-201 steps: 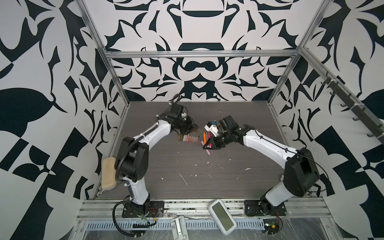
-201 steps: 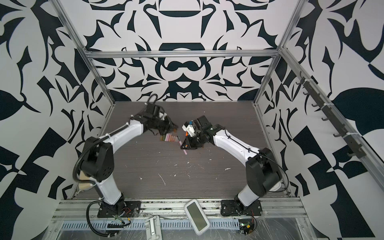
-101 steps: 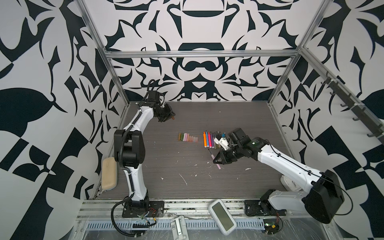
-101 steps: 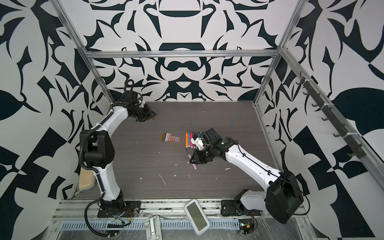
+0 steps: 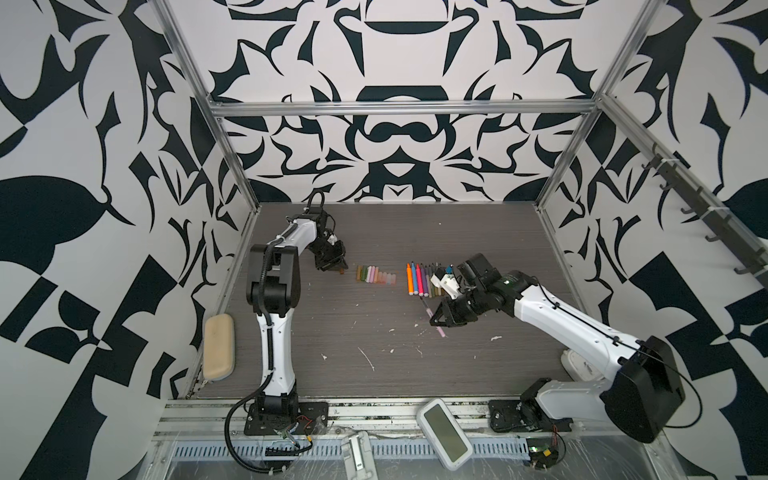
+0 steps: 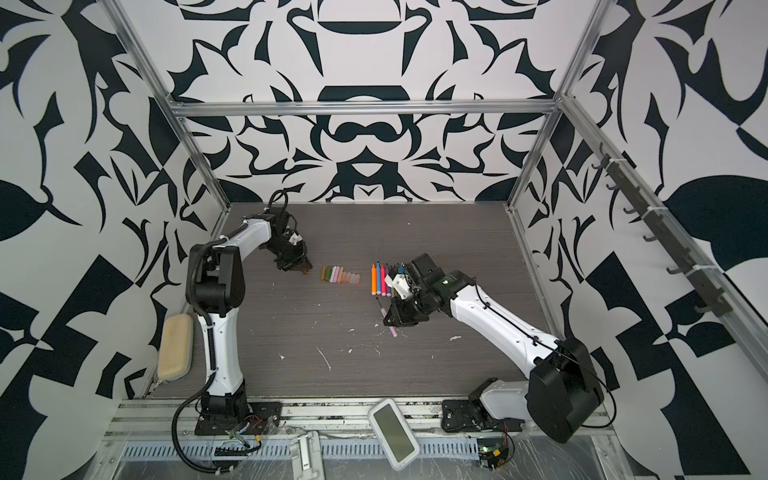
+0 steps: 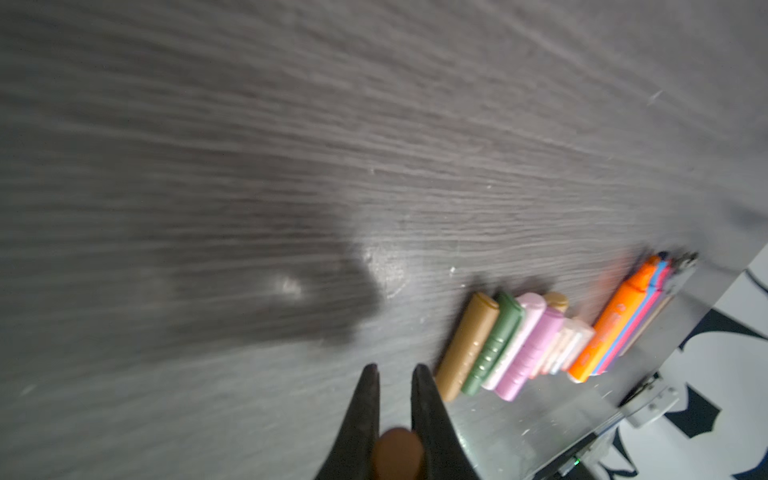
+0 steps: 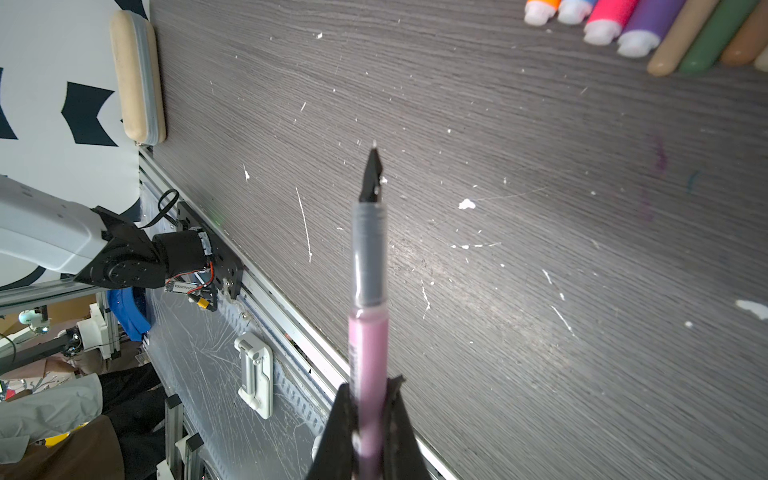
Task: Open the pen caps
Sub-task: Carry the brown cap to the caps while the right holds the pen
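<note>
My left gripper (image 5: 335, 268) (image 6: 301, 268) (image 7: 395, 372) is shut on a brown pen cap (image 7: 399, 451) (image 5: 342, 271), just left of the row of pen caps (image 5: 376, 276) (image 6: 340, 275) (image 7: 511, 345). That row lies flat and holds tan, green, pink and pale caps. My right gripper (image 5: 440, 322) (image 6: 392, 322) (image 8: 370, 384) is shut on a pink pen (image 8: 368, 340) (image 5: 434, 318). The pen is uncapped, with a grey neck and a bare black tip, and is held above the table. Several uncapped pens (image 5: 422, 280) (image 6: 380, 280) (image 8: 623, 25) lie side by side behind it.
A beige case (image 5: 219, 352) (image 6: 175, 352) (image 8: 137, 79) lies along the left wall. A white handheld device (image 5: 444, 432) (image 6: 392, 432) rests on the front rail, next to a small white bracket (image 5: 357, 457). White flecks dot the dark wood-grain table (image 5: 353, 332).
The two grippers, close together a second ago, have parted. The left swung to the back left and came back beside the cap row with the brown cap. The right drew the pink pen forward.
</note>
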`<state>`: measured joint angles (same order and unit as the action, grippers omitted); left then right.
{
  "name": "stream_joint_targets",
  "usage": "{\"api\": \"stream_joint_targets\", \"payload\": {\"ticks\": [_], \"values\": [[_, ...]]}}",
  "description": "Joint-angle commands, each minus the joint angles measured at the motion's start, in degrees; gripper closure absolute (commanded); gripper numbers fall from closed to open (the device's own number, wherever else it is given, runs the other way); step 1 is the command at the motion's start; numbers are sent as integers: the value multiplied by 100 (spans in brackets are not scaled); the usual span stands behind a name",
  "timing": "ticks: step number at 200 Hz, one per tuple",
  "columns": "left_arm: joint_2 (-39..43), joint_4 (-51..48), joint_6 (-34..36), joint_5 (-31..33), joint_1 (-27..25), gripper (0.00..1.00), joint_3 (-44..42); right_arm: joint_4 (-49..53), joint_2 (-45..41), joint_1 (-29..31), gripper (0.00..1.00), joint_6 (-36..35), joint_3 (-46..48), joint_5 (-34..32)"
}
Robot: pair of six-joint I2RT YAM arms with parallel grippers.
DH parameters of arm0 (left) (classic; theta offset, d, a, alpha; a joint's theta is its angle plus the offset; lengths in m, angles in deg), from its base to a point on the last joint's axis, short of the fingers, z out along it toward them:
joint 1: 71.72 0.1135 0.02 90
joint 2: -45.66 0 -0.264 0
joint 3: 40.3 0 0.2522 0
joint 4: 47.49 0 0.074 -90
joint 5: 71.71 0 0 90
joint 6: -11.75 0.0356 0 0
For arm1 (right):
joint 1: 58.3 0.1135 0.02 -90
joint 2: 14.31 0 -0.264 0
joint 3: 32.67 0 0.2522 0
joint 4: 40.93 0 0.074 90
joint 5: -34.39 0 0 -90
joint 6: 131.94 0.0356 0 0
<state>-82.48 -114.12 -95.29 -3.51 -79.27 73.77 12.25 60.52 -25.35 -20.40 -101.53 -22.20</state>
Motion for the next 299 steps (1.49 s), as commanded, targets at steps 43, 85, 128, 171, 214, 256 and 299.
{"api": "stream_joint_targets", "payload": {"ticks": [43,85,128,171,214,256,299], "values": [[-113,-454,398,-61,-207,91,196,-20,124,-20,100,-7,-167,104],[-97,-393,255,-35,-220,84,212,-47,198,-23,100,-29,-207,122],[-150,-348,22,-114,-220,78,388,-31,182,-24,100,-48,-204,122],[-150,-245,-150,-251,-220,76,448,-4,103,-21,100,-46,-147,87],[-106,-207,-196,-290,-218,77,403,5,76,-18,100,-53,-90,99],[-93,-207,-206,-414,-229,85,342,-4,75,-23,100,-71,-81,104],[-115,-231,-145,-480,-290,89,270,-13,76,-19,100,-84,-57,113]]}}
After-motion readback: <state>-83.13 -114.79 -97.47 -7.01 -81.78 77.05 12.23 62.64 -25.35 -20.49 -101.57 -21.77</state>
